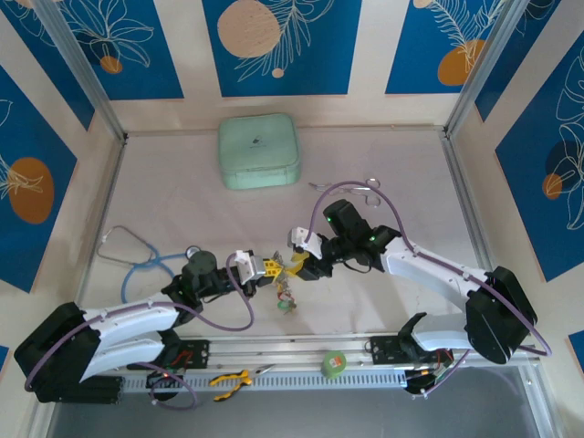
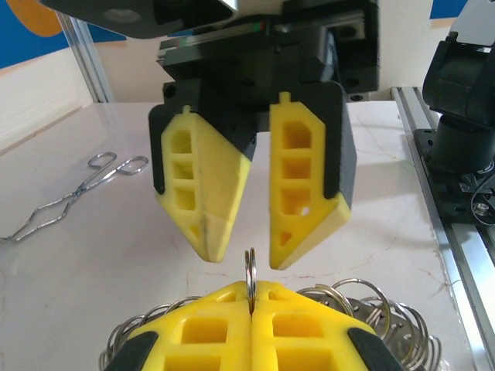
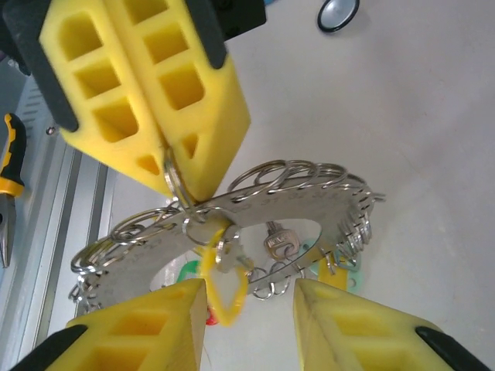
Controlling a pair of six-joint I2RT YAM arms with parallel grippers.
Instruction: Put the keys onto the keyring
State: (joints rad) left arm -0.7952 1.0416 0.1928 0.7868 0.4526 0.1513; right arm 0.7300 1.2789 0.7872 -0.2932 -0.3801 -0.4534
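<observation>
The left pincer (image 3: 172, 174) clenches a small ring (image 2: 250, 267) on the keyring (image 3: 294, 212); the right pincer (image 3: 249, 287) stands released beside it. Closing off-target could twist the keyring loose, dropping the keys (image 3: 277, 243).

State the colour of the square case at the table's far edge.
The case is pale mint green; the top external view shows it best.

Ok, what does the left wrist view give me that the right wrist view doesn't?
Left wrist, not right wrist: silvery scissor-like forceps lying on the table. Right wrist, not left wrist: small silvery keys with green and yellow tags hanging under the large flat silvery keyring, yellow-handled pliers, a round silvery stethoscope head. Both: left gripper shut on a small wire split ring, right gripper open, facing it.
</observation>
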